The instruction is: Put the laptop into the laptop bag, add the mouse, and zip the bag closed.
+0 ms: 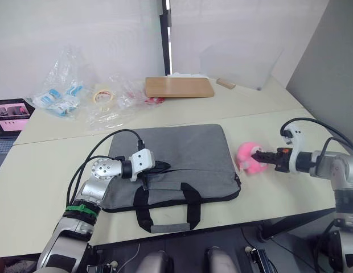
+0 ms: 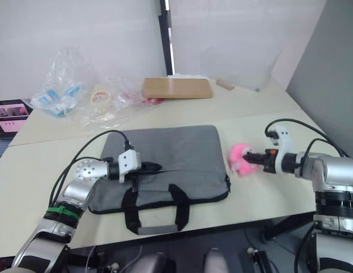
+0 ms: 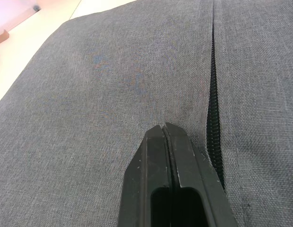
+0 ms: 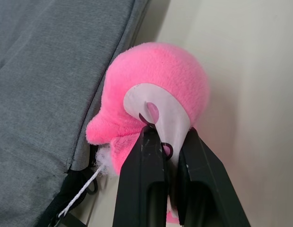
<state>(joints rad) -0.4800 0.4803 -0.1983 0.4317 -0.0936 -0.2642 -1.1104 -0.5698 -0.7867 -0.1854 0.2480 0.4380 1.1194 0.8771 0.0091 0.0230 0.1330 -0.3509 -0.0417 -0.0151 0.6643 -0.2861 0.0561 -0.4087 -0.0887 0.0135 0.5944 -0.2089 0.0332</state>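
The grey laptop bag (image 1: 182, 151) lies flat in the middle of the table, its black handles (image 1: 168, 215) reaching to the front edge. My left gripper (image 1: 165, 166) rests shut on the bag's fabric, its tips (image 3: 164, 126) just beside the black zipper (image 3: 213, 118); nothing shows between the fingers. Off the bag's right edge, my right gripper (image 1: 257, 156) is shut on the white patch of a pink plush toy (image 4: 160, 71), which touches the bag's corner. The laptop and the mouse are out of view.
A brown wooden board (image 1: 179, 87) lies at the back. Crinkled plastic bags (image 1: 79, 94) with a tape roll sit at the back left. Another dark laptop with a lit screen (image 1: 11, 114) stands at the far left. A clear plastic box (image 1: 239, 62) is at the back right.
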